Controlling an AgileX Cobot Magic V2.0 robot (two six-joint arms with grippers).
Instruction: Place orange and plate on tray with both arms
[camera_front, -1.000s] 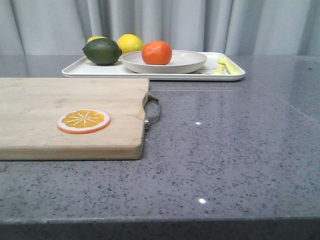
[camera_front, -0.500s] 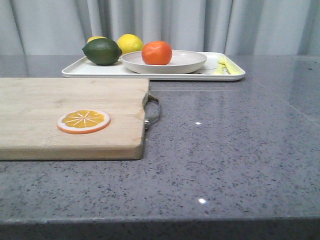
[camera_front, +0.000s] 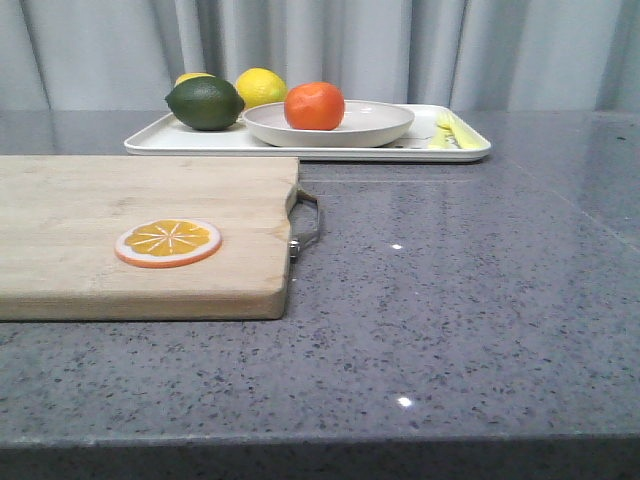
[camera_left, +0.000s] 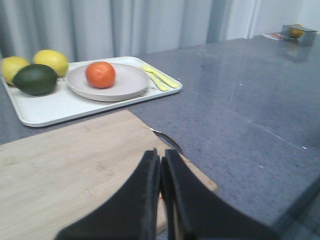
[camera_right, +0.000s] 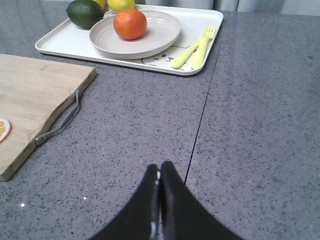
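Note:
The orange (camera_front: 314, 106) rests in the off-white plate (camera_front: 375, 125), and the plate sits on the white tray (camera_front: 160, 142) at the back of the table. The wrist views show the same: orange (camera_left: 100, 74) in the plate (camera_left: 127, 82) on the tray (camera_left: 55, 107), and orange (camera_right: 130, 23) in the plate (camera_right: 160, 32) on the tray (camera_right: 65, 42). My left gripper (camera_left: 161, 154) is shut and empty above the wooden board, well short of the tray. My right gripper (camera_right: 159, 167) is shut and empty over bare table. Neither arm appears in the front view.
A dark green lime (camera_front: 204, 103) and yellow lemons (camera_front: 260, 87) lie on the tray's left part, yellow cutlery (camera_front: 447, 130) on its right. A wooden cutting board (camera_front: 90, 210) with a metal handle (camera_front: 306, 224) carries an orange slice disc (camera_front: 168, 242).

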